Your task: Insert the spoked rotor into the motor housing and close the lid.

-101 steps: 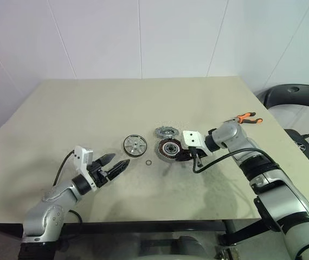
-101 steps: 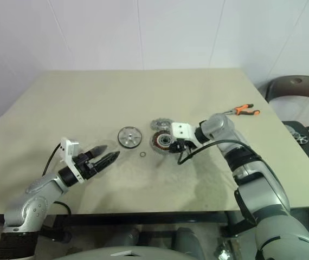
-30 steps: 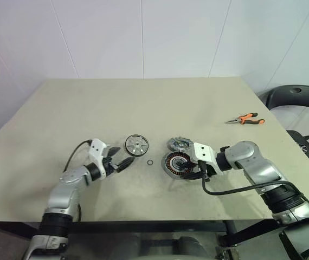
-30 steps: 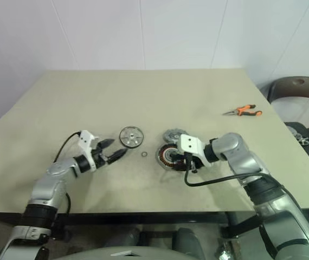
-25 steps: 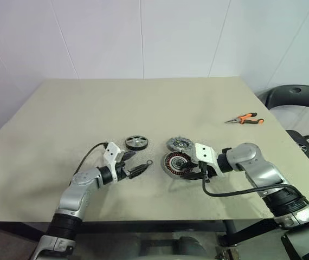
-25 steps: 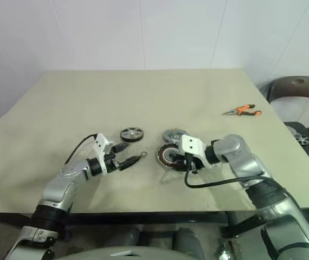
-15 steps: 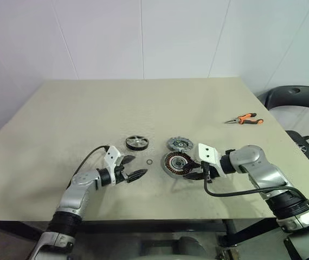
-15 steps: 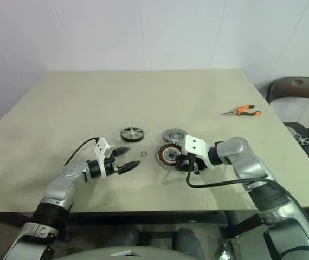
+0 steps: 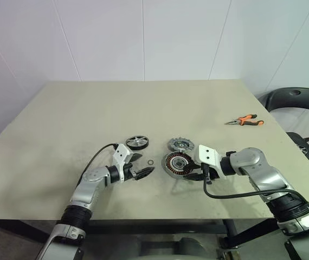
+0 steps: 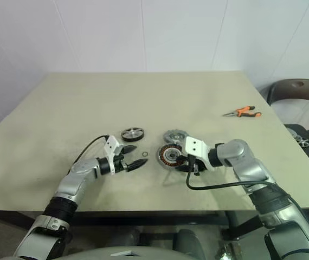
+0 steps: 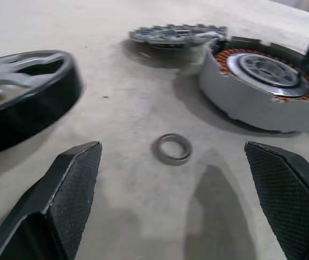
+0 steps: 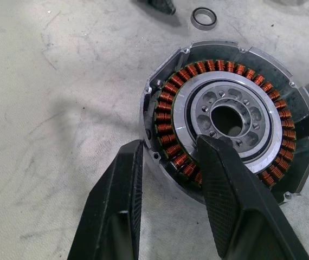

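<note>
Your left gripper (image 9: 142,172) sits low over the table (image 9: 78,116), its fingers spread wide and holding nothing. The small ring (image 11: 172,148) lies on the table just ahead of it, in line with the gap between the fingers and touching neither. The rotor (image 9: 137,142) lies flat just beyond that gripper, a little to its far left, apart from everything else.

Your right gripper (image 12: 168,187) is on the housing (image 9: 177,162), which sits near the middle of the table, to the right of the ring. Its jaws stand partly open across the housing's right-hand wall: one finger (image 12: 227,179) rests inside on the silver hub ring next to the copper windings, the other (image 12: 123,184) is outside the rim. You cannot tell whether they actually pinch the wall.

The lid (image 9: 180,144) lies just beyond the housing, close to its far edge, face up.

Orange-handled pliers (image 9: 244,119) lie well off to the far right.
</note>
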Action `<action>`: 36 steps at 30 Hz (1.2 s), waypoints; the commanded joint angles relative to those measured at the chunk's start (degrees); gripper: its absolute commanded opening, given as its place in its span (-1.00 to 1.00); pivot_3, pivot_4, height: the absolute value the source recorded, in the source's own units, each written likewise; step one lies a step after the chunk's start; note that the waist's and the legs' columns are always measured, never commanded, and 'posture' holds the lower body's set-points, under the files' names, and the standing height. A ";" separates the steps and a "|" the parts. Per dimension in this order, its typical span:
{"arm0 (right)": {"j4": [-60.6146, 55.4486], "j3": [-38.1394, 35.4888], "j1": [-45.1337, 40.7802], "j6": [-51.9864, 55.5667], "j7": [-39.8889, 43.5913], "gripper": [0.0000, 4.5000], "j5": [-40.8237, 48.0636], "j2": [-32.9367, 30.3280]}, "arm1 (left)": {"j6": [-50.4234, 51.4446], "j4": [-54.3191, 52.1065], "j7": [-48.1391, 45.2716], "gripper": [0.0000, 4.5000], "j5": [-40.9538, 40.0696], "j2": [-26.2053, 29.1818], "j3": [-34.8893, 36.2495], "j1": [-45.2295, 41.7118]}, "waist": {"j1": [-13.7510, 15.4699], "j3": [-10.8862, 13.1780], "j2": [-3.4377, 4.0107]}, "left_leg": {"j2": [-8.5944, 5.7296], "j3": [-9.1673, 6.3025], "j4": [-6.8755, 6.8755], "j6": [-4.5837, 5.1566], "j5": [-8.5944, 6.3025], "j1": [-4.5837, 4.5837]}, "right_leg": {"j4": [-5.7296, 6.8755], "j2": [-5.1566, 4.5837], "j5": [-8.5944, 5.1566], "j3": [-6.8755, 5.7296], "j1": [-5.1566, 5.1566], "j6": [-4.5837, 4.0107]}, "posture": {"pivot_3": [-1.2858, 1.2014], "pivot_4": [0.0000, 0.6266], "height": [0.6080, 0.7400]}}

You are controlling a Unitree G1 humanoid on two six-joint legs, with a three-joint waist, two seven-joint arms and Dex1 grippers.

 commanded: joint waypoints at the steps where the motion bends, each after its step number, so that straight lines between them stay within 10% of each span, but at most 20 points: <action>1: -0.85 0.19 -0.35 -0.16 -1.31 -0.27 -0.35 0.80 | 1.45 0.08 2.36 0.99 1.68 -3.18 -2.37 -2.59 | -0.01 0.02 -0.03 | 0.00 0.00 0.00 0.00 0.00 0.01 | -0.01 0.00 -0.01 -0.01 0.03 0.01 | 0.03 -1.00 1.00; 13: -2.47 -0.12 1.26 0.41 -2.37 -0.27 -0.10 0.05 | -2.00 9.75 3.78 0.99 3.38 -3.23 0.34 -6.26 | 1.41 0.03 -0.05 | 0.01 -0.10 0.02 0.00 0.00 0.06 | -0.11 -0.06 -0.01 -0.20 0.15 0.04 | 0.03 -1.00 1.00; 36: -2.03 -0.02 1.38 -0.31 -3.00 -0.27 -0.60 0.09 | 4.32 -3.28 3.16 0.99 3.23 0.67 -2.23 -0.97 | 1.53 0.04 -0.03 | 0.51 -0.09 -0.24 -0.11 -0.08 0.11 | -0.71 -0.19 0.08 -1.06 0.12 -0.11 | 0.03 -1.00 1.00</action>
